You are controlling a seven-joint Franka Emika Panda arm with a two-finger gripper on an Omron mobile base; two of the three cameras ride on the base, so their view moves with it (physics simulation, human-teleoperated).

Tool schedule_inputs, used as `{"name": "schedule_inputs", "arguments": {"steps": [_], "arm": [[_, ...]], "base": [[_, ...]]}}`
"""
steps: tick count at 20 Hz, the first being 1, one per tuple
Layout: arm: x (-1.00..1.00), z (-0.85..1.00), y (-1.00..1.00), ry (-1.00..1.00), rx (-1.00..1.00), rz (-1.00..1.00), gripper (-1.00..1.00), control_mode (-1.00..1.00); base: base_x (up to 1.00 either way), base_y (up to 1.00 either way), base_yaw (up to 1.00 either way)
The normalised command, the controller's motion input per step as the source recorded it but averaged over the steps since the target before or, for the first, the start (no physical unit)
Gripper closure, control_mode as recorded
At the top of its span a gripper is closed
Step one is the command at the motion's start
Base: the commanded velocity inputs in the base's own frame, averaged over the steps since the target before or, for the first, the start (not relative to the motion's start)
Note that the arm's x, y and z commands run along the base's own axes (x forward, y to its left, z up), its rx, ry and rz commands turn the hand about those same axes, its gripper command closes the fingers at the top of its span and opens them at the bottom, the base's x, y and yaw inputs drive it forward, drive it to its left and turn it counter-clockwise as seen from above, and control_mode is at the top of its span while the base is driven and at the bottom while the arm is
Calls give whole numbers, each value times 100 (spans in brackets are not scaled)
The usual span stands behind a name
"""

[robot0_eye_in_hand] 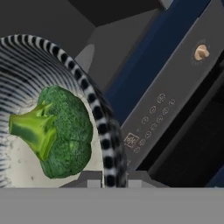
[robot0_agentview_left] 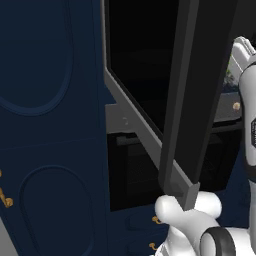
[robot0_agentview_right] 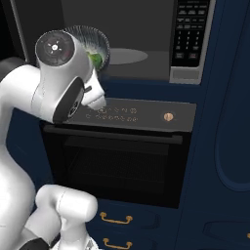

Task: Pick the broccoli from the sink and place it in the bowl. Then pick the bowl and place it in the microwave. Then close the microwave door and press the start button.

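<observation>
The claw (robot0_eye_in_hand: 114,178) is pinched shut on the rim of the bowl (robot0_eye_in_hand: 98,116); in the hand view only the stubs of its two tips show at the bottom edge, one on each side of the ribbed rim, and the finger pads themselves are cut off by the frame. The broccoli (robot0_eye_in_hand: 57,131) lies inside the bowl, just left of the claw, pale stalk pointing away from the rim, floret head nearly touching the inner wall. The left and lower parts of the bowl run out of the picture.

In the right base view the claw is hidden behind the wrist of the arm (robot0_agentview_right: 61,73). Only an arc of bowl rim (robot0_agentview_right: 93,36) and a sliver of green (robot0_agentview_right: 96,59) show past it. The bowl is held at the mouth of the microwave (robot0_agentview_right: 136,34); whether it touches the microwave floor I cannot tell. Beyond the claw lies the grey turntable (robot0_agentview_right: 124,56), partly covered by the bowl. The keypad (robot0_agentview_right: 191,34) is to the claw's right, markings too small to read.

Below the claw sits the oven panel (robot0_agentview_right: 141,114) with a gold knob (robot0_agentview_right: 168,116), icons illegible.

In the left base view the microwave door (robot0_agentview_left: 192,100) stands open, seen almost edge-on, and it blocks most of the cavity from sight; part of the bowl and the hand show past its right edge.
</observation>
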Motion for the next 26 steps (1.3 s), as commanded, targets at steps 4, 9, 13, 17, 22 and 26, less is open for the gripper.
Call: {"name": "schedule_inputs", "arguments": {"steps": [4, 9, 13, 17, 22, 26], "arm": [[74, 13, 0, 7, 0, 0, 100, -100], [77, 1, 0, 1, 0, 0, 100, -100], [80, 3, 0, 0, 1, -1, 100, -100], [77, 2, 0, 3, 2, 0, 100, -100], [64, 0, 1, 4, 0, 0, 100, -100], [60, 0, 3, 6, 0, -1, 100, -100]], "base": [[0, 0, 0], [0, 0, 0], [0, 0, 0], [0, 0, 0], [0, 0, 0], [0, 0, 0]]}}
